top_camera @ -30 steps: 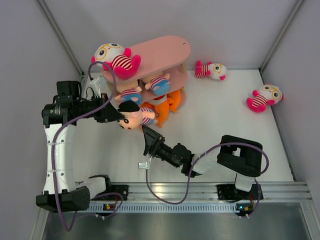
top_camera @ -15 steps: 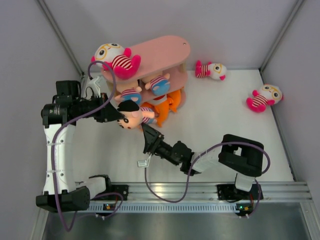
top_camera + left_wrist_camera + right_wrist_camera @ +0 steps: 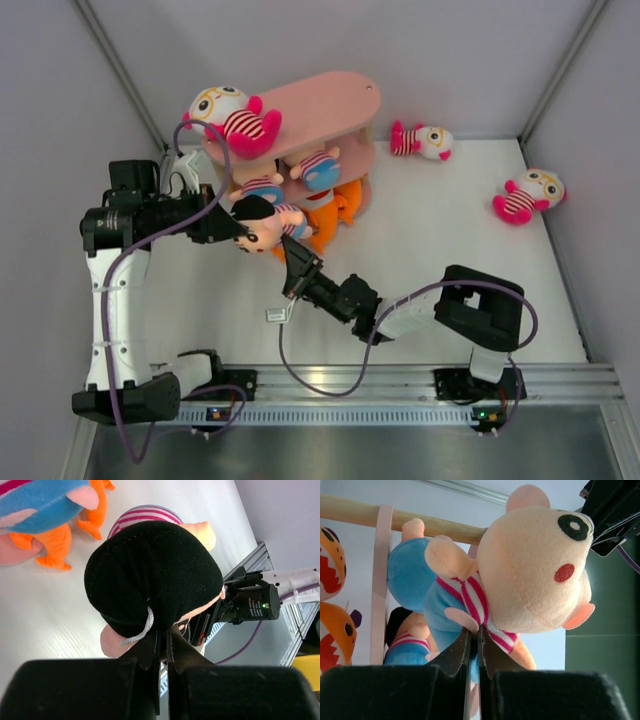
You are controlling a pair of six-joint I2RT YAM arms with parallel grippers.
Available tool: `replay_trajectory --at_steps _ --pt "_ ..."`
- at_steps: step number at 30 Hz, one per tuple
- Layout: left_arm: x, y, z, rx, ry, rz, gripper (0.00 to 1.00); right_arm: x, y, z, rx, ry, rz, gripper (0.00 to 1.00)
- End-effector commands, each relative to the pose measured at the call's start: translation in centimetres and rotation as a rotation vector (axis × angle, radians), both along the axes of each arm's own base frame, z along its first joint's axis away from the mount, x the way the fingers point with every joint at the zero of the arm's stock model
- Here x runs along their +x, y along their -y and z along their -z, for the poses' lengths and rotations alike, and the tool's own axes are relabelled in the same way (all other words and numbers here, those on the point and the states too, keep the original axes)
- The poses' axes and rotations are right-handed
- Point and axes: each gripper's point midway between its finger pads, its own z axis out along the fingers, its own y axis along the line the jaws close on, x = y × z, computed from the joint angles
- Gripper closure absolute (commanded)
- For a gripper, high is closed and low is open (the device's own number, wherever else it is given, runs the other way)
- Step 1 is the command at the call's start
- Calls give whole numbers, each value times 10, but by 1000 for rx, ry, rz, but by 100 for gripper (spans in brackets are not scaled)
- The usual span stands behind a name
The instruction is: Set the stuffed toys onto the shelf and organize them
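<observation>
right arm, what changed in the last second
The right end effector advanced to the peach doll and shut at its striped shirt; a pinch of fabric cannot be confirmed. The left end effector kept its grip on the doll's hair. The shelf and other toys stayed put.

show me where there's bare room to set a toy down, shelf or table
Free: the top board's right half, beyond the goggled doll; the table between shelf, back-wall doll and right-side doll. Crowded: the lower boards, packed with dolls and orange fish, and the shelf front, taken up by the black-haired doll.
</observation>
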Motion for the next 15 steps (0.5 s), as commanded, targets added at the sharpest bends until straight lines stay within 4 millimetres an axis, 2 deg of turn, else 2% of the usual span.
replay_trajectory --at_steps 1,5,11,14,15 --pt "-2 2 -17 -7 59 20 100 -26 59 -97 195 316 202 100" --pt "4 1 -19 2 62 14 100 -39 57 -86 175 207 176 100" --pt "12 -2 -18 13 54 0 100 -44 61 -79 166 147 178 100" --pt "15 -4 -18 24 55 -7 99 -52 58 -77 162 119 156 100" --pt "15 -4 -19 25 58 -8 98 -52 54 -70 125 99 158 100"
